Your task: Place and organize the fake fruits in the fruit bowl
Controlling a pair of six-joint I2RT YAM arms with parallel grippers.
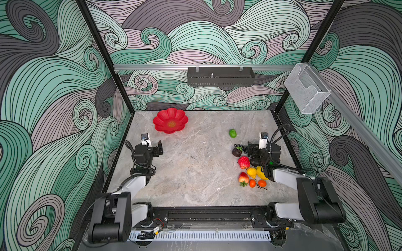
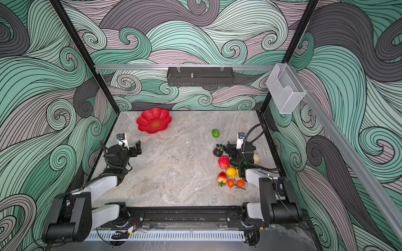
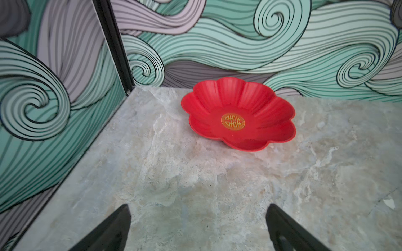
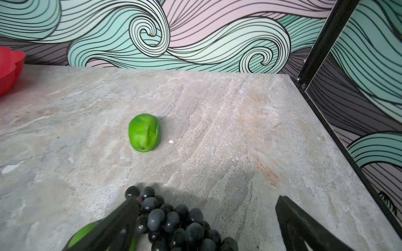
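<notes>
- Resting near the far left corner of the counter (image 1: 191,178), the bowl (image 1: 159,125) sits upright with its gold centre mark uncovered.
- The left gripper (image 3: 198,209) hovers by the left edge, short of the bowl, with its jaws spread wide over bare counter.
- The right gripper (image 4: 206,201) hovers by the right edge with its jaws wide apart. The grapes (image 4: 174,221) lie below them, with both fingers clear of the bunch.
- The lime (image 1: 232,133) lies alone, farther back than the grapes and well apart from the bowl.
- The mangosteen (image 1: 237,151) sits just beside the grapes.
- Two strawberries (image 1: 243,162), a lemon (image 1: 252,172) and two tangerines (image 1: 252,183) cluster along the right side, with the tangerines nearest the front edge.
</notes>
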